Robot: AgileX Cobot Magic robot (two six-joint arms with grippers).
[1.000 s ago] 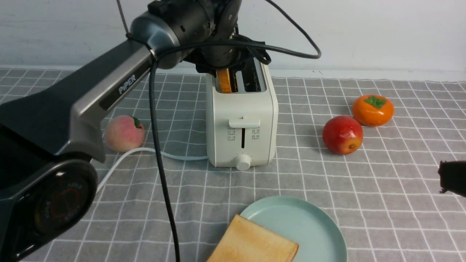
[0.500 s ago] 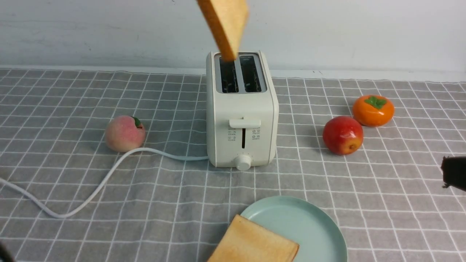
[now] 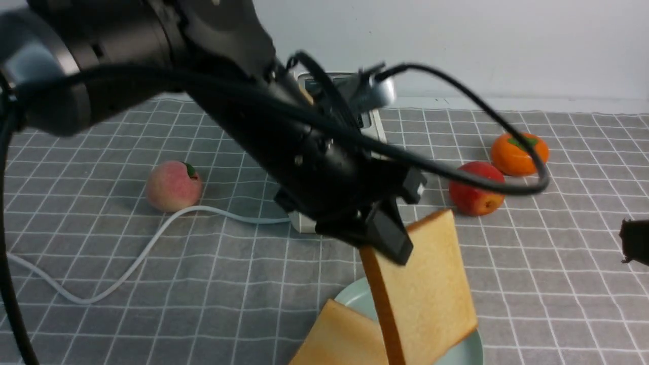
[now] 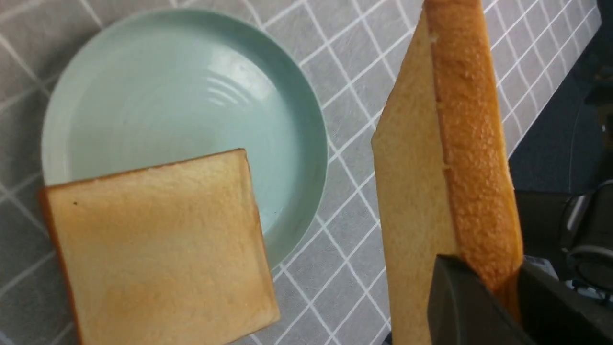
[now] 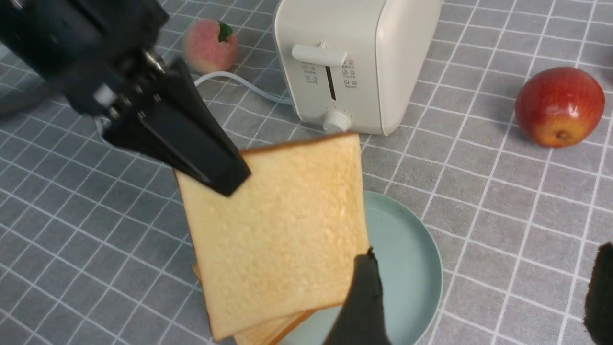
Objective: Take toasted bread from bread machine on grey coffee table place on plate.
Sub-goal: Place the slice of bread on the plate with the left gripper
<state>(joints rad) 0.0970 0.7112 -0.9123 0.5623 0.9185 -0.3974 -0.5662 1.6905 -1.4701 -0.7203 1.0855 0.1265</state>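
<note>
My left gripper (image 3: 393, 248) is shut on the top corner of one slice of toasted bread (image 3: 426, 289) and holds it on edge, tilted, just above the mint-green plate (image 3: 464, 350). The wrist view shows its jaws pinching the crust (image 4: 479, 191). The other slice (image 3: 334, 339) lies flat across the plate's near-left rim (image 4: 62, 96). The cream bread machine (image 5: 354, 62) stands behind the plate on the grey coffee table (image 3: 532, 284), mostly hidden by my left arm in the front view. My right gripper (image 5: 479, 306) is open and empty, right of the plate.
A red apple (image 3: 476, 195) and an orange persimmon (image 3: 517, 152) sit right of the toaster. A peach (image 3: 172, 185) sits to its left. The toaster's white cord (image 3: 127, 263) runs across the left of the table. A white wall stands behind.
My left arm has carried the slice from high above the toaster's slots forward and down to just over the plate. The right gripper has stayed put.
</note>
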